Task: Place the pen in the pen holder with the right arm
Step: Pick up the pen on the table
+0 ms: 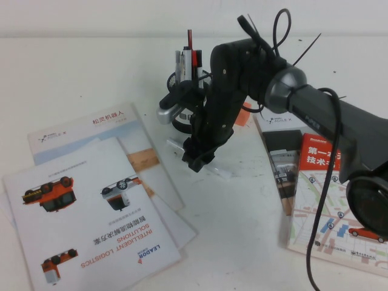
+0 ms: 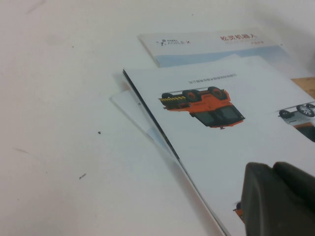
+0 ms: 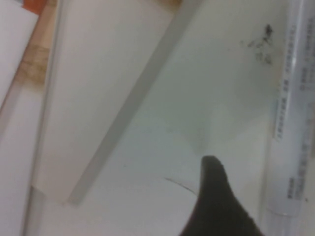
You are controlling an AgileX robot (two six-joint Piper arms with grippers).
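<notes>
The white translucent pen (image 1: pixel 175 145) lies flat on the table in the middle, partly hidden under my right gripper (image 1: pixel 197 159). The gripper points down at it, just above the table. In the right wrist view the pen (image 3: pixel 291 123) runs along one side, and one black finger (image 3: pixel 212 191) stands beside it with a gap. The other finger is out of frame, so the jaws are open. The black mesh pen holder (image 1: pixel 172 79) stands just behind the right arm and is mostly hidden by it. My left gripper (image 2: pixel 278 196) is shut and empty over a brochure.
Several red, black and grey pens (image 1: pixel 189 54) stand in the holder. Brochures (image 1: pixel 91 212) are spread at the left, also seen in the left wrist view (image 2: pixel 206 123). More brochures (image 1: pixel 327 194) lie at the right under the right arm. Loose cables hang from the arm.
</notes>
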